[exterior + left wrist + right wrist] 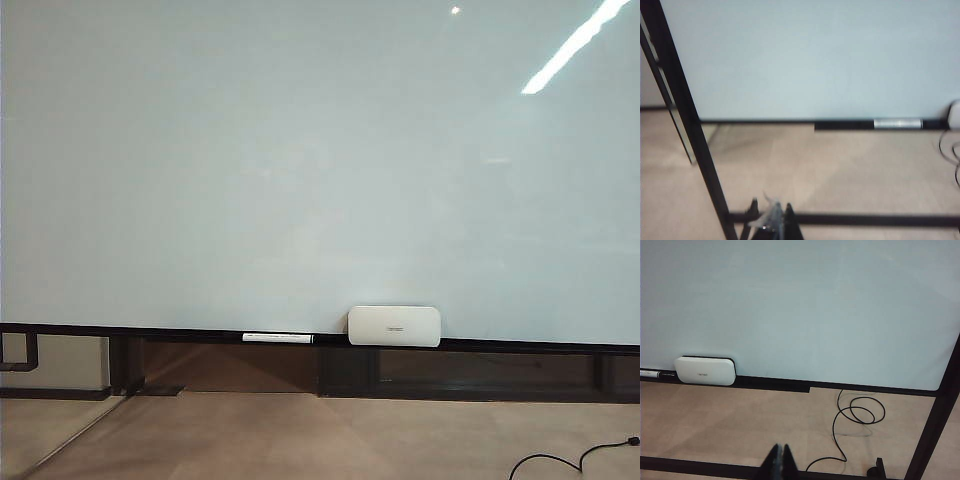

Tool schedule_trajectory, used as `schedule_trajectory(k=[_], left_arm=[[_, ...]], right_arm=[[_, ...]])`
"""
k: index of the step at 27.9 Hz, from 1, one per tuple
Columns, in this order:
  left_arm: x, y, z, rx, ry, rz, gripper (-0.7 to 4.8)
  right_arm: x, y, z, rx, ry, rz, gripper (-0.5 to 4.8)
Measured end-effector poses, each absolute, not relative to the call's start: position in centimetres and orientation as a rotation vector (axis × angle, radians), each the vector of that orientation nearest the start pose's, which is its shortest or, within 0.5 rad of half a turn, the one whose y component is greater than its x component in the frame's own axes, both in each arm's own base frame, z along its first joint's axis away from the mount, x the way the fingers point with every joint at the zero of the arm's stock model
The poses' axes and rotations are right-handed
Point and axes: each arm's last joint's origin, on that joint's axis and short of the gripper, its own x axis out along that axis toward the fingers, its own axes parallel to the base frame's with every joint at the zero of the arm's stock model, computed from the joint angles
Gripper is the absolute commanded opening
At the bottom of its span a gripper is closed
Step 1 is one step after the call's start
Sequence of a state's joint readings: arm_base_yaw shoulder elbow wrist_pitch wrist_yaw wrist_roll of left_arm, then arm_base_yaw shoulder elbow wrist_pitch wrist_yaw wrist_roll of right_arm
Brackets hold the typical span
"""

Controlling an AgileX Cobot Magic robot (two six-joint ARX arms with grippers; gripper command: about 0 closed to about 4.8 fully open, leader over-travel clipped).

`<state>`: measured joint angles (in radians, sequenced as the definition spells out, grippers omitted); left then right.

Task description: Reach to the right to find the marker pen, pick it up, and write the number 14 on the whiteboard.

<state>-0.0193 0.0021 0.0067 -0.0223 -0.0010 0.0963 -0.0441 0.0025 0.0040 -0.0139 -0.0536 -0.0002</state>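
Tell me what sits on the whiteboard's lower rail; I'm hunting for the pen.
On the rail of the whiteboard lie a marker pen and a white eraser. Whatever is behind the eraser is hidden.

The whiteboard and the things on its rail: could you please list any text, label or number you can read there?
Whiteboard: no writing on it; the number 14 is not there yet.
White eraser: a small grey mark on its face, too small to read.
Marker pen: a pale label band, no legible text.
Left end effector and right end effector: no markings visible.
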Motion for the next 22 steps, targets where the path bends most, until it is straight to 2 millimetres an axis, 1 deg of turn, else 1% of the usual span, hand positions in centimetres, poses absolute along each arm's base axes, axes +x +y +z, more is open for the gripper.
schedule_trajectory(k=[3, 8, 9, 11, 12, 14, 17, 22], left_arm=[[9.7, -0.2, 16.6, 0.096, -0.013, -0.018, -0.06], [9.7, -0.2, 16.6, 0.095, -0.01, -0.018, -0.06], [9.7, -0.2, 16.6, 0.087, -0.009, -0.019, -0.06], [9.7, -0.3, 16.6, 0.008, -0.006, -0.043, -0.06], [9.7, -0.3, 16.5, -0.049, 0.002, -0.071, -0.06], [9.7, -0.5, 16.4, -0.105, 0.022, -0.118, -0.06], [9.7, -0.7, 16.4, -0.126, 0.029, -0.198, -0.06], [9.5, -1.2, 16.4, -0.13, 0.039, -0.382, -0.06]], right_arm=[[9.8, -0.3, 16.3, 0.0, 0.012, 0.009, -0.01], [9.8, -0.3, 16.3, 0.005, 0.012, 0.01, -0.01], [9.8, -0.3, 16.3, 0.024, 0.011, 0.009, 0.0], [9.8, -0.3, 16.3, 0.093, 0.013, 0.009, 0.0], [9.8, -0.3, 16.3, 0.128, 0.015, 0.008, 0.0], [9.8, -0.3, 16.3, 0.161, 0.015, 0.0, 0.0], [9.8, -0.4, 16.4, 0.219, 0.002, -0.019, 0.0], [9.8, -0.4, 16.8, 0.23, -0.037, -0.013, 0.0]])
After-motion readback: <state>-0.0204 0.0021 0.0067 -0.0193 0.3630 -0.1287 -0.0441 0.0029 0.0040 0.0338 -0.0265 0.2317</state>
